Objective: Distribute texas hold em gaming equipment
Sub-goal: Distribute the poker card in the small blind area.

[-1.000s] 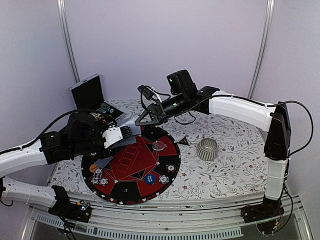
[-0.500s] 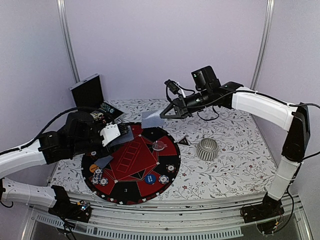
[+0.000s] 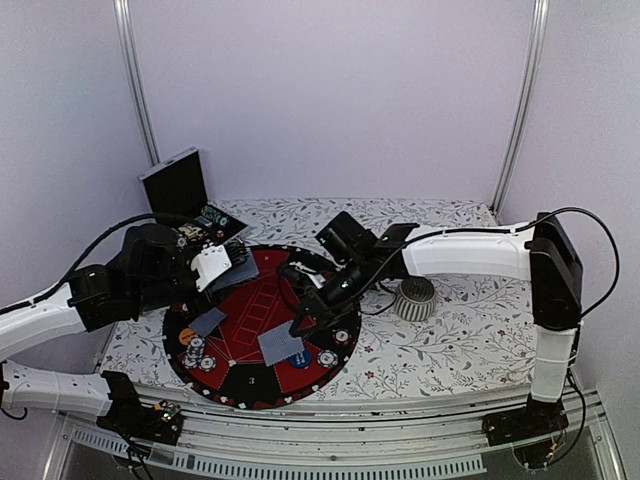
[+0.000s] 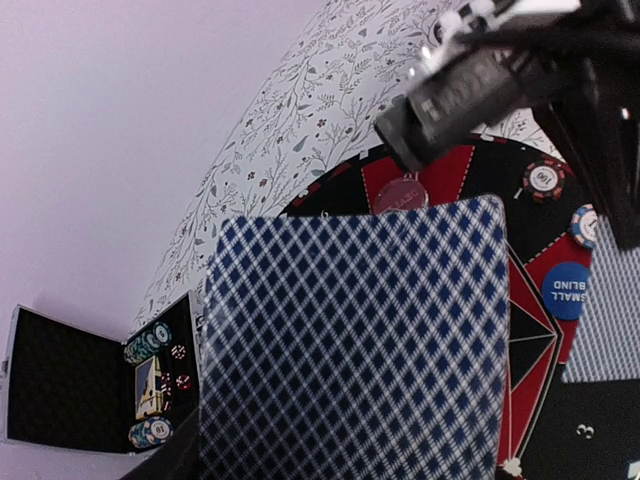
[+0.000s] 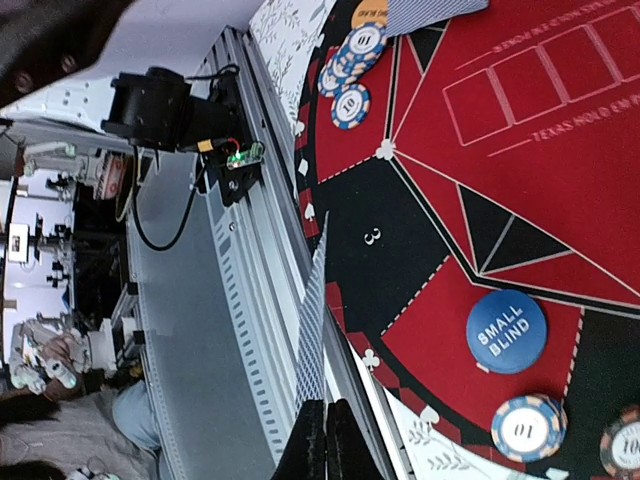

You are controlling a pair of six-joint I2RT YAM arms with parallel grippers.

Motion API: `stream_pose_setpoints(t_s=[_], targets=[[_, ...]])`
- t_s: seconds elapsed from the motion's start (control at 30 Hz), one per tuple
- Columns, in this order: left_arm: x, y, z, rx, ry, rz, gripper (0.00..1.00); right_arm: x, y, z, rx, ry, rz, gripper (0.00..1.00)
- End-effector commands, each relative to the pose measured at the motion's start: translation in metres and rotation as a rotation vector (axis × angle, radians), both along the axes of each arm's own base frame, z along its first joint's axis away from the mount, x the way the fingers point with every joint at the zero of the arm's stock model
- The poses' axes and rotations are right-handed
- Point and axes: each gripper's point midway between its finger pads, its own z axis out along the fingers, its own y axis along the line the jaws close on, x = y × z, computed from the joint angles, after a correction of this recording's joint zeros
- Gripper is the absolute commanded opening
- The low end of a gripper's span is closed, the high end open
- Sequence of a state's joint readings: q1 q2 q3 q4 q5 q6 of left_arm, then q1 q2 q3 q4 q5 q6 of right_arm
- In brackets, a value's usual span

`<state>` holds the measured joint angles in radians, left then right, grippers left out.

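Floral-print table cloth [image 3: 450, 330] under lilac walls; top view, listed for you as follows.
- Round red-and-black poker mat [image 3: 235, 378], left of centre.
- Your left gripper [image 3: 225, 266], at the mat's far-left edge, clamped on a diamond-backed card [image 3: 245, 272].
- Your right gripper [image 3: 300, 325], low over the mat's near half, pinching a second card [image 3: 280, 345]. You cannot tell whether that card touches the mat.
- Loose card [image 3: 208, 322], flat on the mat's left side, with an orange disc [image 3: 187, 336] and a chip stack [image 3: 196, 352] just beside it.
- Ribbed silver cup [image 3: 413, 298], off the mat to the right.
- Black case [image 3: 178, 188], open, at the far-left corner.

Left wrist view.
- Diamond-backed card [image 4: 360, 340] fills the middle and hides your fingers.
- Behind it on the mat [image 4: 470, 165]: clear disc [image 4: 403, 195], blue disc [image 4: 566, 290] marked SMALL BLIND, and two single chips [image 4: 543, 178].
- Case [image 4: 70, 380], lower left, with chips in it.

Right wrist view.
- Right gripper [image 5: 325, 410], fingers pressed together on the second card [image 5: 312, 340], which you see edge-on.
- Blue disc [image 5: 506, 331] just right of it on the mat [image 5: 520, 130].
- Single chips [image 5: 527, 428] lie near the lower edge.
- Chip stack [image 5: 355, 55] and orange disc [image 5: 370, 12] sit at the top.
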<state>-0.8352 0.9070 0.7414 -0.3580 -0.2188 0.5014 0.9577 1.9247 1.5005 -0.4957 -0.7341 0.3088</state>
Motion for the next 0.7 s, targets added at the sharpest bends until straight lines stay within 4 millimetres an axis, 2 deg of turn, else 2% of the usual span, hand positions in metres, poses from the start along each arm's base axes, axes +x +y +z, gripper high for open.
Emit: stream_pose_setpoints(t_s=[0.0,0.13,0.23,0.43,0.63,0.67], targets=[[0.002,0.006,0.006,-0.021,-0.011,0.029,0.57,-0.024,0.021,-0.024,-0.013,-0.035,0.182,0.02],[0.002,0.008,0.006,-0.015,-0.008,0.034,0.57,-0.026,0.028,-0.045,-0.043,0.028,0.192,0.02],[0.002,0.009,0.006,-0.018,-0.01,0.035,0.57,-0.028,0.025,-0.06,-0.085,0.043,0.177,0.02],[0.003,0.007,0.001,-0.01,-0.005,0.027,0.57,-0.049,0.024,-0.091,-0.123,0.177,0.151,0.02],[0.002,0.007,0.001,-0.009,-0.004,0.023,0.57,-0.046,0.022,-0.103,-0.166,0.193,0.111,0.03],[0.002,0.007,0.002,-0.009,-0.004,0.023,0.57,-0.045,0.021,-0.102,-0.17,0.19,0.106,0.08]])
